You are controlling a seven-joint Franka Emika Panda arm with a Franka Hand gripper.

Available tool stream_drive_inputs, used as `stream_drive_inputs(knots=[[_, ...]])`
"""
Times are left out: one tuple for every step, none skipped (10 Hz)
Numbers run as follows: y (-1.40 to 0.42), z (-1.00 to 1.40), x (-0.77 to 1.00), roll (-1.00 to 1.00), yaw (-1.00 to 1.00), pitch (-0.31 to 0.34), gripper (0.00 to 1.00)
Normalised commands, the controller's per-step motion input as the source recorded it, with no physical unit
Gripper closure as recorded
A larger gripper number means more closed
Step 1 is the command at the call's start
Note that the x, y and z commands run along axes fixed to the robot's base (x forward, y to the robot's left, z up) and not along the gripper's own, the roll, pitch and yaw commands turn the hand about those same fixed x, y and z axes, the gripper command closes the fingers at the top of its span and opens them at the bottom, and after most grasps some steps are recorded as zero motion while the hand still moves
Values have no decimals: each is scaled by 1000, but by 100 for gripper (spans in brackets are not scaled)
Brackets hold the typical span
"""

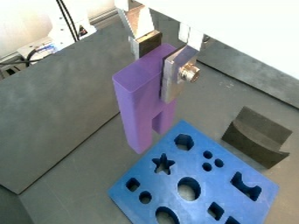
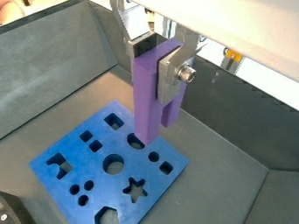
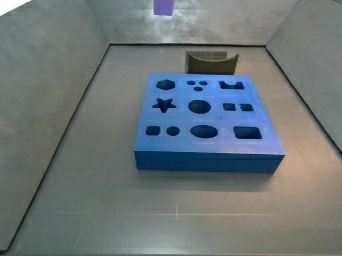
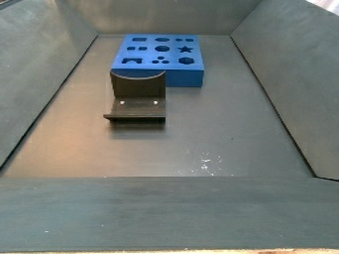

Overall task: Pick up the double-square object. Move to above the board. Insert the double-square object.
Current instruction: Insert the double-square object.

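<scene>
— Where are you in the task?
— Your gripper (image 1: 162, 54) has its silver plates clamped on the tall light-purple stepped block, the double-square object (image 1: 142, 96), carried high above the thick blue slab with dark cut-outs, the board (image 3: 210, 150).
— Next?
— Probably align with the matching hole, then descend.

Open air between held double-square object (image 2: 152, 92) in gripper (image 2: 156, 54) and board (image 2: 107, 163).

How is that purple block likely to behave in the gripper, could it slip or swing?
The purple block looks rigid: its straight edges show no bending. The gripper, high above the board, clamps only its top end, so the long hanging part might pivot if bumped. Its faces look smooth, so some slipping seems possible.
</scene>
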Motion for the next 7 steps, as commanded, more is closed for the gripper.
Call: stream_drive_inputs(knots=[[0, 0, 0, 6, 0, 0, 100], [0, -71, 469, 0, -117, 106, 100], [0, -154, 811, 0, -237, 151, 100], [0, -171, 729, -46, -394, 17, 100], [31, -183, 614, -49, -511, 0, 100], [51, -186, 526, -40, -594, 0, 100], [103, -211, 437, -29, -677, 6, 100]])
